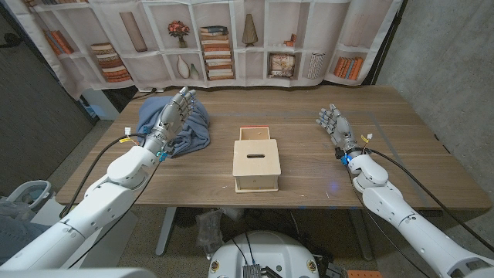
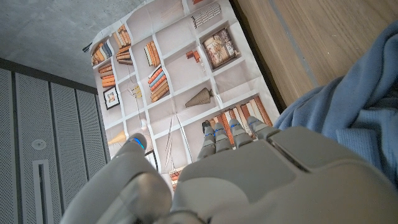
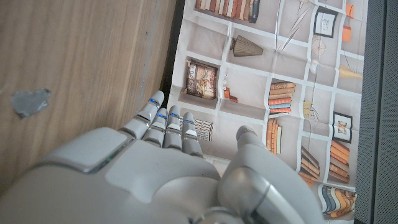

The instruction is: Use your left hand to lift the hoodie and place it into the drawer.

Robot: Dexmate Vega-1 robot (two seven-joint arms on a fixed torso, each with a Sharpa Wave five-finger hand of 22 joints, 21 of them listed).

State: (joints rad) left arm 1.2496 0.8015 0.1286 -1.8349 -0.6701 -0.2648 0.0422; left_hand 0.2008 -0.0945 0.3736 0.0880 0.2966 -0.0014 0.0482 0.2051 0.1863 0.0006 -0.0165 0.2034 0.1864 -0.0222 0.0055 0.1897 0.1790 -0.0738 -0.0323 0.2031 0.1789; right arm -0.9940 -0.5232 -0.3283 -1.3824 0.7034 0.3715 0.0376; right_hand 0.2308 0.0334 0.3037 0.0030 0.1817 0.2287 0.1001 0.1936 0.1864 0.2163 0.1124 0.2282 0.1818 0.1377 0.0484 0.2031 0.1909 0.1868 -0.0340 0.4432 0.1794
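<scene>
Wood-grain tabletop (image 1: 309, 166) before a printed bookshelf backdrop (image 1: 231, 46): left hand (image 1: 171, 116), fingers spread and empty, hovers over the crumpled blue hoodie (image 1: 193, 127) beside a boxy plywood drawer (image 1: 256, 162); right hand (image 1: 336, 123) open, empty.

Left hand (image 1: 171, 116) hides part of hoodie (image 1: 193, 127); contact unclear.

The hoodie (image 1: 179, 126) is soft blue cloth, matt and full of folds. The table (image 1: 401, 154) is brown wood with a smooth, dull top and long grain lines. The drawer (image 1: 256, 164) is a small box of pale, bare wood, smooth and not shiny. The left hand (image 1: 171, 116) and the right hand (image 1: 336, 125) have smooth grey shells that look like plastic, with a soft shine. The bookshelf backdrop (image 1: 231, 38) is a flat printed sheet with creases.
</scene>
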